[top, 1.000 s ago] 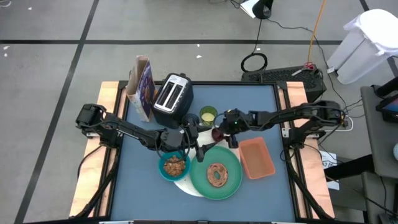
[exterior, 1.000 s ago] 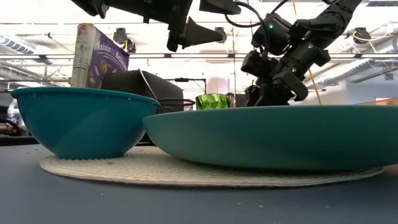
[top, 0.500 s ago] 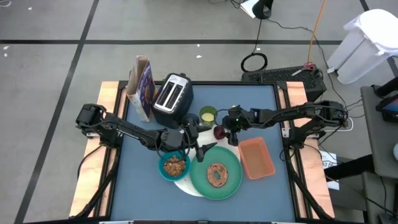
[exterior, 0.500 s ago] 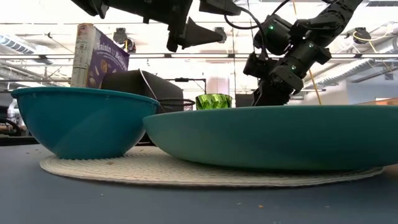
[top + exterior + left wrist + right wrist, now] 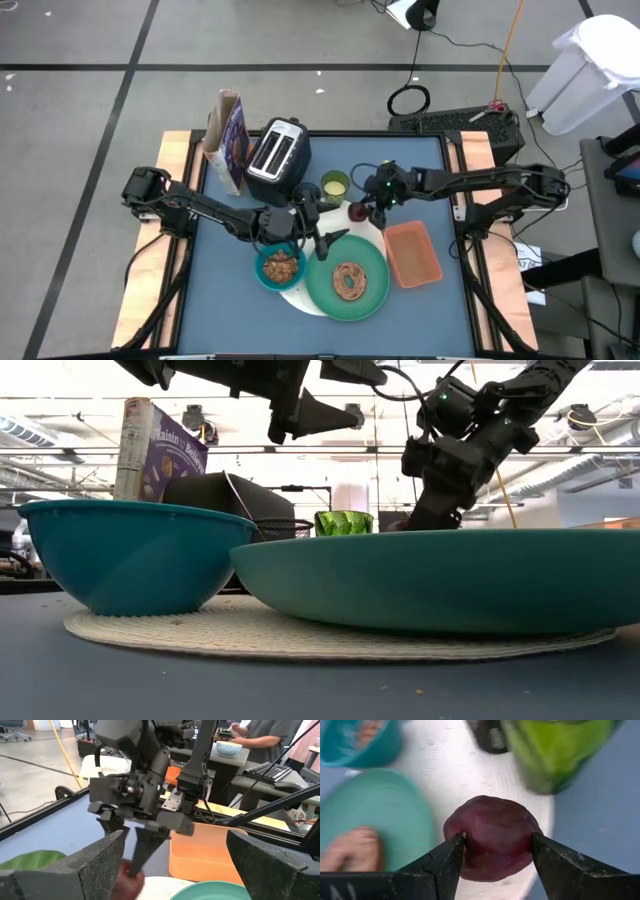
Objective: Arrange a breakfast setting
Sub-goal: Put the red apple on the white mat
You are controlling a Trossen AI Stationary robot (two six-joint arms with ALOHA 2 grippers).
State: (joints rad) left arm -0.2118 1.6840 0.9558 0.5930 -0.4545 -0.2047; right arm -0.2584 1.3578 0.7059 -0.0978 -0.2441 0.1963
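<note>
High view, toaster (image 5: 278,156) left of yellow-green cup (image 5: 334,185)

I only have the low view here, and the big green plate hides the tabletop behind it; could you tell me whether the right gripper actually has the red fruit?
Observer: Yes. In the right wrist view, the right gripper is shut on the small red fruit, one finger on each side.
Operator: Thank you. Where is it over the table?
Observer: From above, the fruit is at the far edge of the white round plate, beside the yellow-green cup.
Operator: Is the large green plate empty?
Observer: No. The large green plate carries a round brown pastry.
Operator: And the left gripper?
Observer: The left gripper is open, high above the table, between the yellow-green cup and the green plate.
</note>
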